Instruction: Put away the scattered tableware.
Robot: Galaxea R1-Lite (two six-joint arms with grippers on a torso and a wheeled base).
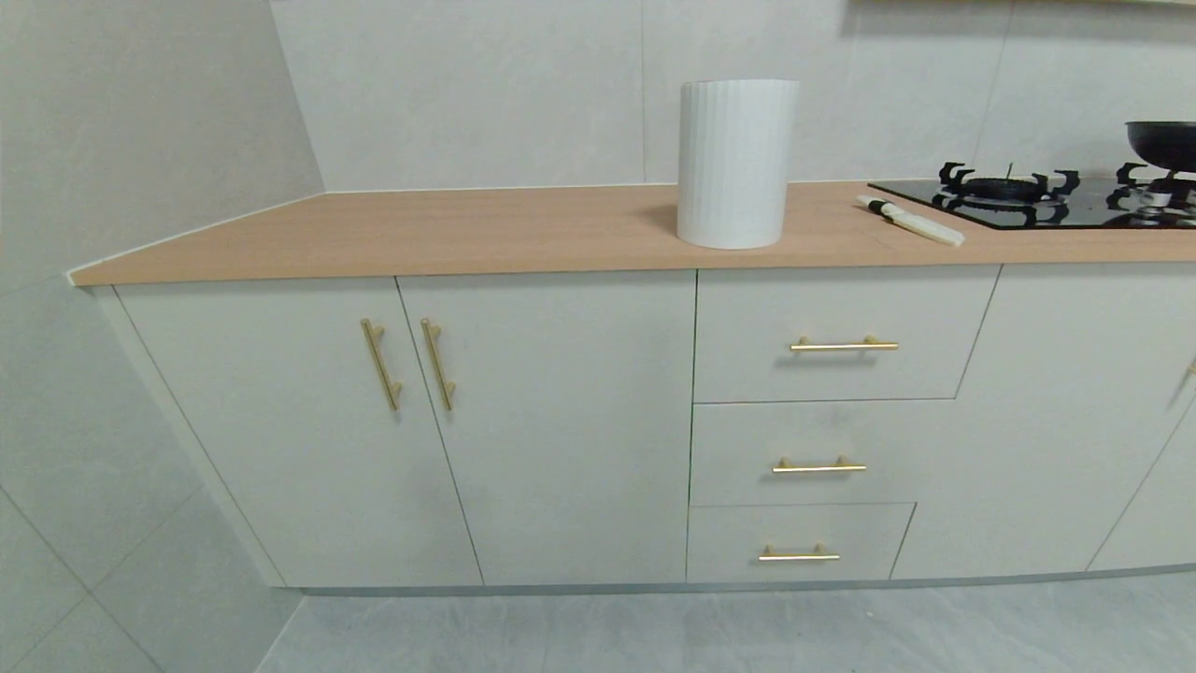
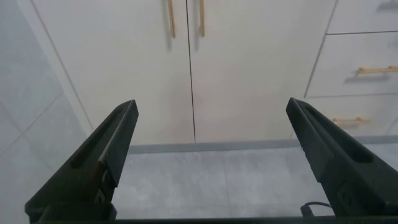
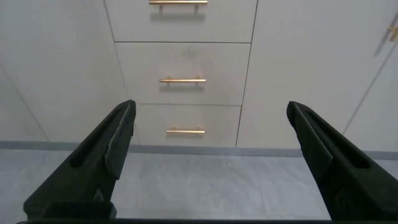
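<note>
On the wooden countertop (image 1: 467, 229) a white utensil (image 1: 911, 221) with a black end (a knife, by the look of it) lies flat, just beside the near corner of the black gas hob (image 1: 1046, 201) and a little to the right of an upright white ribbed holder (image 1: 736, 164). A black pan (image 1: 1163, 140) sits on the hob's far burner. The left gripper (image 2: 210, 106) hangs low over the grey floor (image 2: 205, 180) with its fingers spread wide and nothing between them, facing the double cabinet doors (image 2: 249, 68). The right gripper (image 3: 209, 106), equally wide and empty, faces the stack of drawers (image 3: 186, 68) with their gold handles.
</note>
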